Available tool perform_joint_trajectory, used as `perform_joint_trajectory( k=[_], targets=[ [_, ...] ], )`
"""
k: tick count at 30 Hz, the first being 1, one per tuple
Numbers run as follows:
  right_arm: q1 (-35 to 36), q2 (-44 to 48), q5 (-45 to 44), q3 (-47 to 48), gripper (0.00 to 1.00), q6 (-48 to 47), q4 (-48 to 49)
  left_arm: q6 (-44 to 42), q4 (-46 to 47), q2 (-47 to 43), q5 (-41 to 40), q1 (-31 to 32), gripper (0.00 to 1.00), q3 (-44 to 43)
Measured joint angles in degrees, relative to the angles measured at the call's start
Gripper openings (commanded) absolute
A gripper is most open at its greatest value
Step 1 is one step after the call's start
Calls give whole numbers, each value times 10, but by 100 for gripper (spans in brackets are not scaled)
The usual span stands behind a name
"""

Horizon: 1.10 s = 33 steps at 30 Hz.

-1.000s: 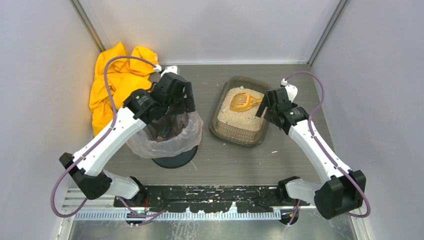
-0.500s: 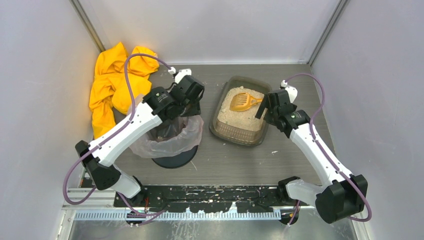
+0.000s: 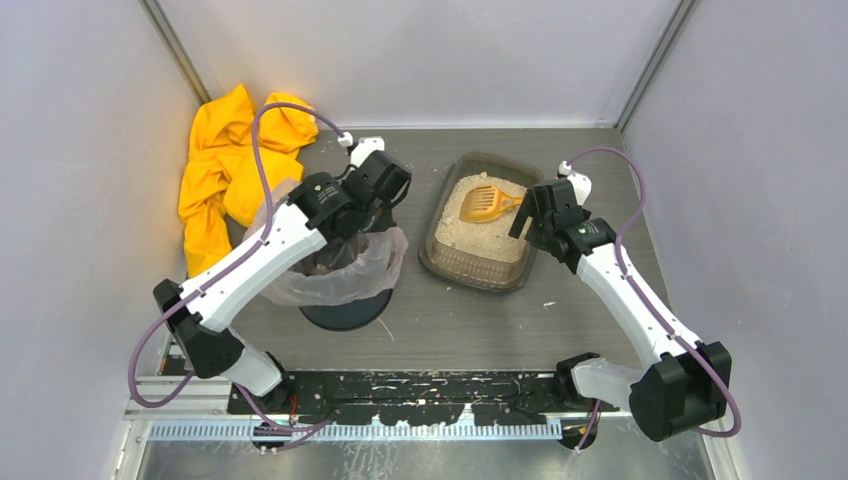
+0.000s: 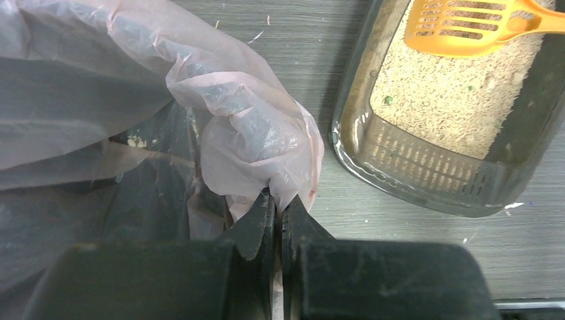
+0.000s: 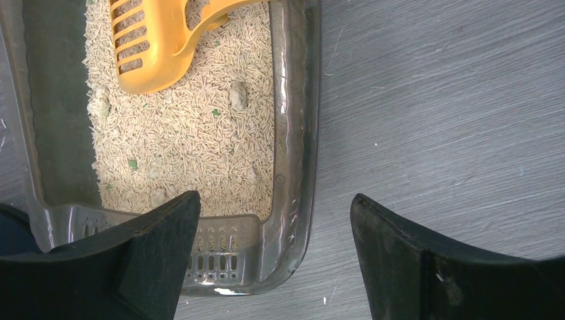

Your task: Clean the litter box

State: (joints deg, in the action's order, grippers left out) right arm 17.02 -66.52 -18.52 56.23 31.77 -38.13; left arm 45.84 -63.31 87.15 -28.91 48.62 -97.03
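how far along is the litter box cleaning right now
Early. Done: only setup shows; the bin has its bag liner fitted. In hand: the left gripper is shut on the liner's edge, and the right gripper hangs open over the litter box rim. Left: the orange scoop lies unheld on the litter, and clumps sit in it, so scooping them out appears not yet done.
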Motion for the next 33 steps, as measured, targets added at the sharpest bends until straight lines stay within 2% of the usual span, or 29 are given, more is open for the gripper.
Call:
perform_joint_trajectory(
  k=[5, 15, 16, 17, 18, 20, 22, 23, 24, 29, 33],
  targets=[
    [0, 0, 0, -2, 88, 0, 0, -42, -14, 38, -11, -2, 0, -40],
    [0, 0, 0, -3, 86, 0, 3, -140, 21, 121, 2, -7, 2, -122],
    [0, 0, 0, -3, 85, 0, 3, -146, 25, 131, 3, -8, 7, -133],
    [0, 0, 0, -3, 85, 0, 4, -150, 30, 140, 5, -7, 18, -141],
    [0, 0, -1, -4, 84, 0, 6, -152, 35, 147, 5, -7, 32, -148],
    [0, 0, -5, -10, 84, 1, 15, -162, 42, 154, 11, -7, 74, -151],
    [0, 1, -12, -19, 85, 3, 26, -166, 43, 156, 15, -7, 94, -149],
    [0, 2, -18, -25, 85, 5, 32, -161, 45, 154, 14, -7, 99, -145],
    [0, 3, -23, -29, 85, 8, 35, -162, 47, 151, 13, -7, 99, -139],
    [-2, -3, -44, -28, 86, 18, 51, -155, 61, 92, -1, -7, 100, -67],
    [-10, -59, -49, 20, 85, 20, 63, -143, 84, -4, 1, -7, 100, 1]
  ],
)
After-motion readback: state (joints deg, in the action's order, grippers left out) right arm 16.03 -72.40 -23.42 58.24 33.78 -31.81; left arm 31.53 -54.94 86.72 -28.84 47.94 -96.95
